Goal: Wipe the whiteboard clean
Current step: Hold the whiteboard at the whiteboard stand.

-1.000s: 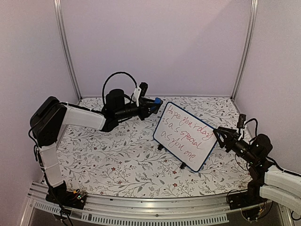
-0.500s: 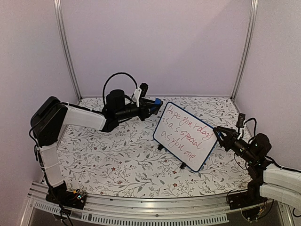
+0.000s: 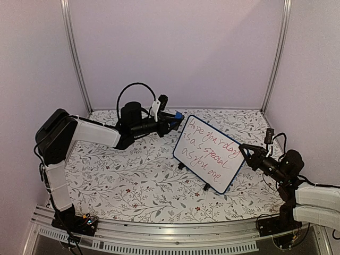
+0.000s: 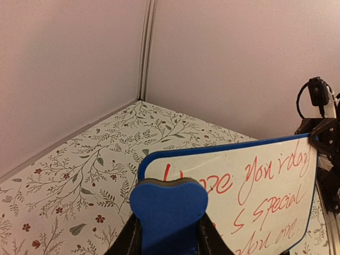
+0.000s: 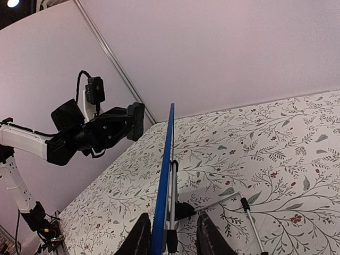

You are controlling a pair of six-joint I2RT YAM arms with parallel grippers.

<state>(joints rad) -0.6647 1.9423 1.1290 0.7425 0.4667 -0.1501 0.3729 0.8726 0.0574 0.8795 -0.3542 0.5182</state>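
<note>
The whiteboard [image 3: 208,153] stands tilted on two black feet at centre right, dark blue frame, red handwriting across its face. My left gripper [image 3: 174,118] is shut on a blue eraser block [image 3: 178,115], just off the board's upper left corner. In the left wrist view the eraser [image 4: 168,210] sits between my fingers in front of the board [image 4: 260,180]. My right gripper [image 3: 245,151] is open, its jaws on either side of the board's right edge. In the right wrist view the board [image 5: 163,175] is edge-on between the fingers [image 5: 139,236], with a gap on the right side.
The floral tablecloth [image 3: 133,175] covers the table. Pale walls and metal posts [image 3: 74,58] close in the back and sides. The board's wire stand leg [image 5: 249,215] reaches out behind it. The left arm [image 5: 90,138] shows beyond the board.
My right gripper has partly closed, with its jaws still at the board's right edge. The left gripper and eraser have barely moved.
</note>
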